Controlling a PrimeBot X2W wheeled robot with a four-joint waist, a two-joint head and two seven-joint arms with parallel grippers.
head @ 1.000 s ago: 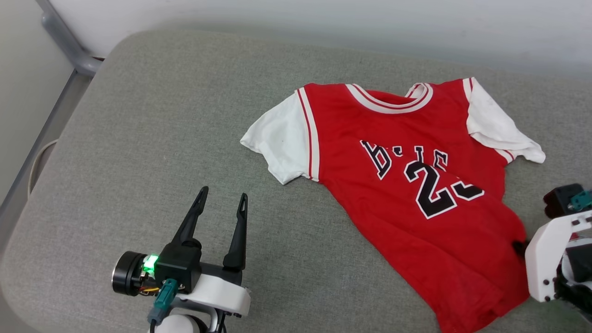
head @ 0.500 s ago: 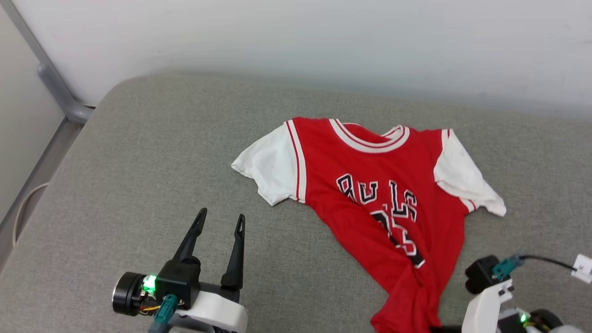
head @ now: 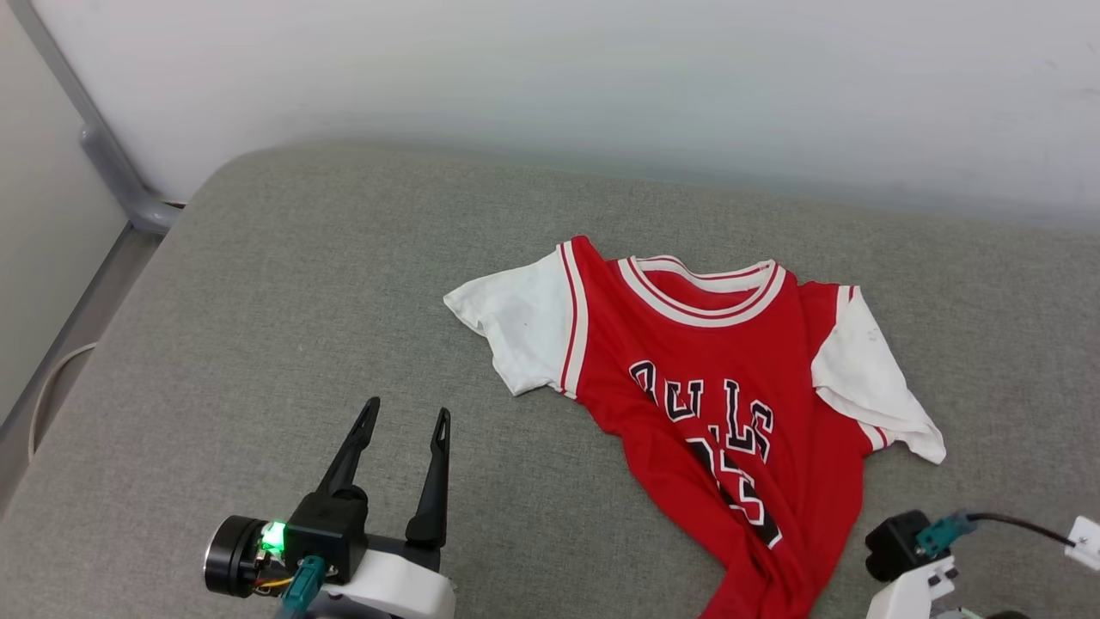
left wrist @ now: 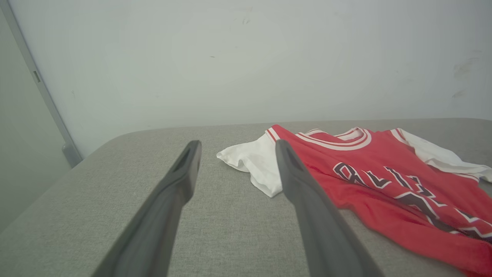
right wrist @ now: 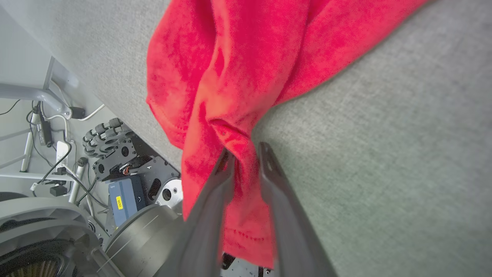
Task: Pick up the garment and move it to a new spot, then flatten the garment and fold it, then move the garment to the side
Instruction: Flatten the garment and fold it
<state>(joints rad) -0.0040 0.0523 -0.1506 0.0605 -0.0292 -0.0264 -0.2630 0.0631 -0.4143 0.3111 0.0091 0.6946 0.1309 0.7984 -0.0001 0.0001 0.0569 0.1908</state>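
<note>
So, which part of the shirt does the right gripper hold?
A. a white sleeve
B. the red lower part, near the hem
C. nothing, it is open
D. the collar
B: in the right wrist view the right gripper has its fingers closed on bunched red cloth of the shirt, close to the stitched hem.

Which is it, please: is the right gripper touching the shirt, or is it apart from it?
Touching. In the right wrist view, the right gripper pinches a bunched fold of the shirt between its fingers.
</note>
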